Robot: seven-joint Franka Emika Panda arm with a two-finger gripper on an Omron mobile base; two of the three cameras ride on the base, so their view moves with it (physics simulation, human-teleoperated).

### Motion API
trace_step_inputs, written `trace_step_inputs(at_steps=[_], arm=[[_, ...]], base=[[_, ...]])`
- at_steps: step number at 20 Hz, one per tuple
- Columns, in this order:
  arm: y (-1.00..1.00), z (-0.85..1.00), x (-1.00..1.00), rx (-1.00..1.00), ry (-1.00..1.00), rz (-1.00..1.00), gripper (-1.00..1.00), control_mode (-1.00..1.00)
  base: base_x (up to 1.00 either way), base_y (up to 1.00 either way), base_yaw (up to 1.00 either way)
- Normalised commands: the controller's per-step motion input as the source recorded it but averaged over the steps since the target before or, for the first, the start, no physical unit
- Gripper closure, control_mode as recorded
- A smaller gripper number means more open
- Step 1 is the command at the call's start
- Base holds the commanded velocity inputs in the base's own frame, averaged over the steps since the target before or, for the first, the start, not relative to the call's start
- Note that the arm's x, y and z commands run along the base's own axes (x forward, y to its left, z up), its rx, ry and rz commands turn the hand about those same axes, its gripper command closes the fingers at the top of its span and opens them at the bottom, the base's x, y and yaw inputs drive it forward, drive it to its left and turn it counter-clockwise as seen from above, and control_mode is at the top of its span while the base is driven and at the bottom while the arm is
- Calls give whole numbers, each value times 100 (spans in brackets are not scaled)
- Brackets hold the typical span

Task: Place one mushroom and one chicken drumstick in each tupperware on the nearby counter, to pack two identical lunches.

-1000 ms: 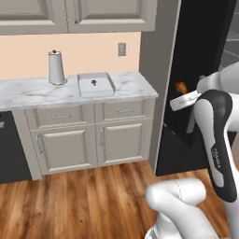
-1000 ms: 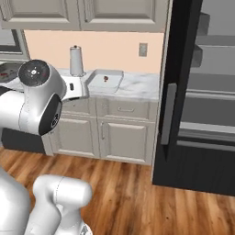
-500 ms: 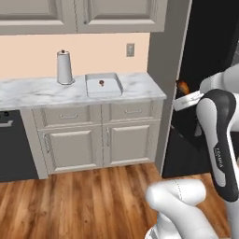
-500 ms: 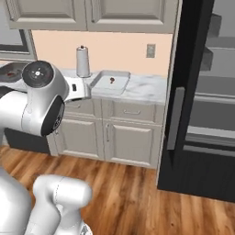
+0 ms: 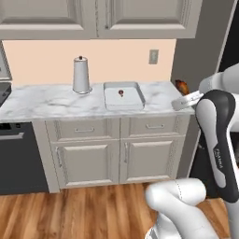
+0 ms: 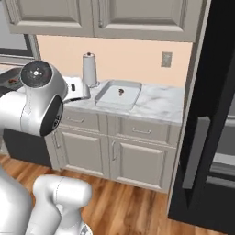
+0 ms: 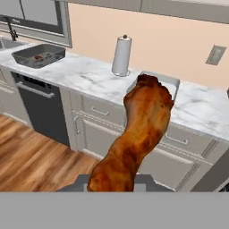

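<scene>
While the jaws grip a browned chicken drumstick (image 7: 136,143), a tiny reddish-brown mushroom (image 5: 121,92) sits in the light grey rectangular tupperware (image 5: 134,99) on the white marble desk (image 5: 46,100).

Glossy white shells on rounded, thick arm (image 5: 219,140) links, with dark grey to black bands at the joints. Small grey lettering down the dark forearm strip in the left base view. Round dark cap with a pale centre ring on the big elbow joint (image 6: 37,74). Bulbous white base segment (image 6: 59,195) below.
</scene>
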Motion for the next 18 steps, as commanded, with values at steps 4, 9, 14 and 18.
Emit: trace_step_inputs(at_steps=[4, 9, 14, 18], arm=[[0, 0, 0, 0, 0, 0, 100, 100], [0, 0, 0, 0, 0, 0, 100, 100], [0, 0, 0, 0, 0, 0, 100, 100], [0, 0, 0, 0, 0, 0, 100, 100]], base=[[100, 38, 0], [67, 56, -15], [75, 28, -22], [99, 1, -21]])
